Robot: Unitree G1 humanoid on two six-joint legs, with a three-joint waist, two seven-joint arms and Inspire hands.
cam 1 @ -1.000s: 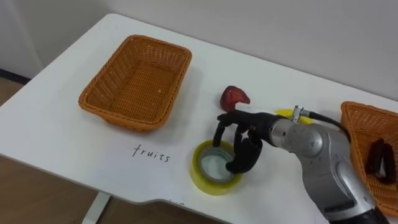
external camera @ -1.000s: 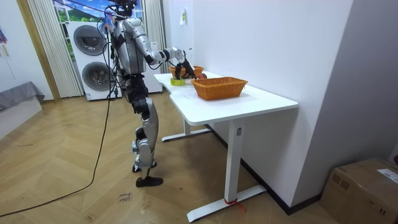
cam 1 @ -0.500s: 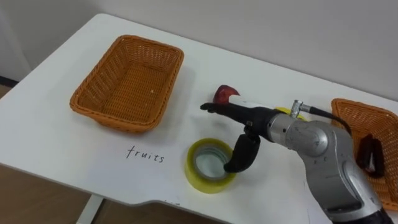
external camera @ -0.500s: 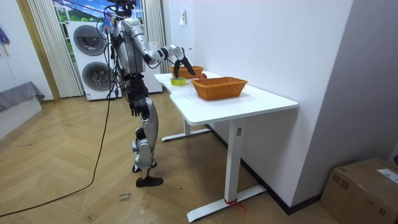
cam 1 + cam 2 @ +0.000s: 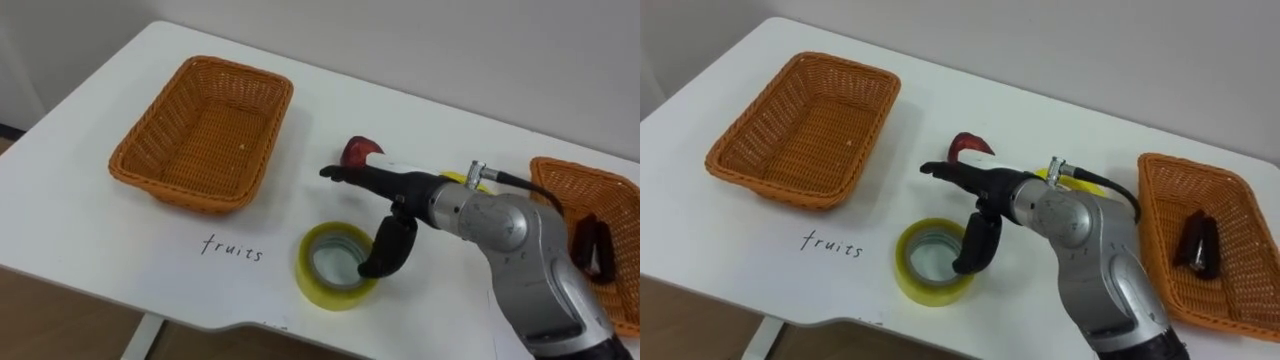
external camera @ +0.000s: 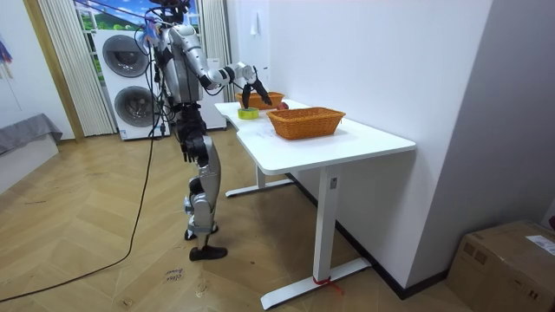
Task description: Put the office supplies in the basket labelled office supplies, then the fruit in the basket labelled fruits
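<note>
My right hand [image 5: 398, 192] hovers open above the table, fingers stretched toward the left and thumb hanging down over a yellow tape roll [image 5: 335, 266] that lies flat near the front edge. It holds nothing. Just behind the fingers lies a red fruit [image 5: 357, 151]. A yellow object [image 5: 456, 181] is mostly hidden behind my wrist. The left wicker basket [image 5: 160, 165] is empty. The right wicker basket [image 5: 560, 180] holds a dark object [image 5: 586, 246]. In the room view I stand at the table's end with the right hand [image 6: 245, 74] raised over it.
A handwritten label [image 5: 232, 248] sits on the white table [image 5: 90, 230] in front of the left basket. The table's front edge runs close below the tape. A wall lies behind the table, and washing machines [image 6: 130, 78] stand behind me.
My right hand's fingers, curled down over the tape a second ago, have straightened and lifted, pointing left. The tape stays on the table. The view has shifted slightly.
</note>
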